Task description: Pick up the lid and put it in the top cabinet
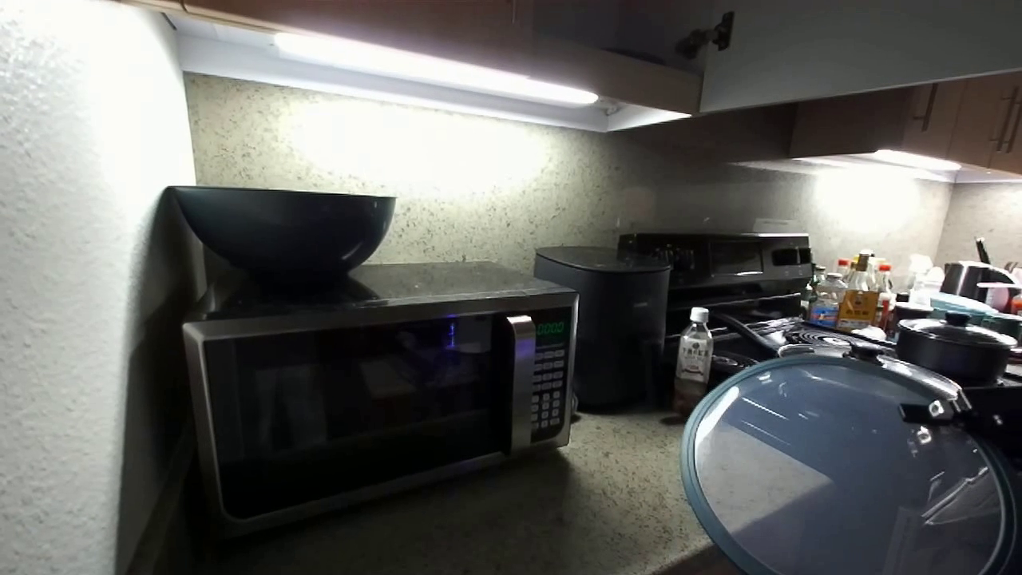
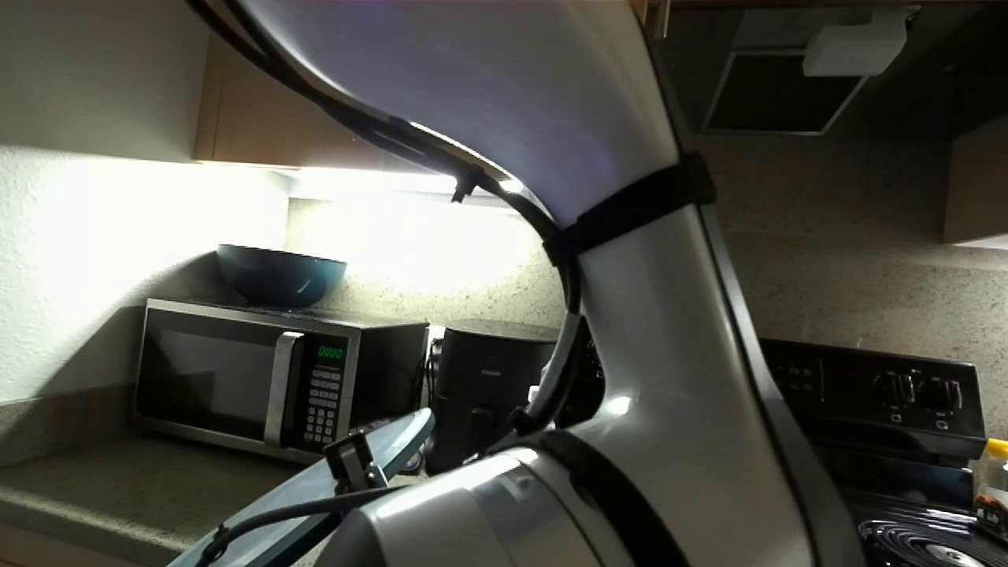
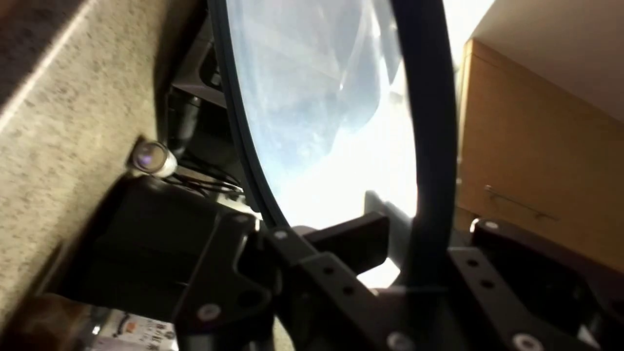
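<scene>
Lid point(image 1: 838, 479): while the claw point(image 3: 421, 243) has it pinched at the rim, it's tilted, looks clear of the worktop point(image 1: 615, 495), near the front edge, stove point(image 2: 850, 394) side
Top cabinet point(image 1: 647, 76): door point(image 1: 862, 56) wide open; grab's done imo, lifting it in there is what's left. Too dim to see contents
Bowl point(image 1: 279, 231): on the microwave point(image 1: 359, 415), back corner away from stove, can't see in
Bottle point(image 1: 695, 359): stove-side edge, brownish stuff low inside, I think
Pot point(image 1: 954, 355): past that edge, lidded, contents hidden

All three views crop the lid point(image 1: 798, 455); in an exterior view the arm point(image 2: 677, 315) partly hides the top cabinet point(image 2: 268, 126).
</scene>
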Action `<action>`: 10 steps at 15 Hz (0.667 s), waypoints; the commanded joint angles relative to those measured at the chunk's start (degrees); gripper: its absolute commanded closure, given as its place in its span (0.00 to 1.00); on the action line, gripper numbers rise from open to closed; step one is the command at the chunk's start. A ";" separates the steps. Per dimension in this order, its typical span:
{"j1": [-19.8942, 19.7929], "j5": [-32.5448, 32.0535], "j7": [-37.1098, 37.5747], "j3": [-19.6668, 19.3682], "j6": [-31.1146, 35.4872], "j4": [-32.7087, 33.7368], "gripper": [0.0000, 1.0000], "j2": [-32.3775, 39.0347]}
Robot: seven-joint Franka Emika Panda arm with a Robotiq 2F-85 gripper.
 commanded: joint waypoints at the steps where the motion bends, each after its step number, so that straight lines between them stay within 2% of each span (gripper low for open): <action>1: -0.54 -1.86 -4.05 -1.64 -5.06 -3.49 1.00 -6.82; 2: -0.71 -1.34 -4.02 -1.54 -7.85 -0.15 1.00 -3.44; 3: 0.13 -0.43 -2.33 -1.21 -4.94 -0.36 1.00 -2.51; 10: 1.20 -0.17 -3.27 -0.60 -3.96 -0.64 1.00 -3.78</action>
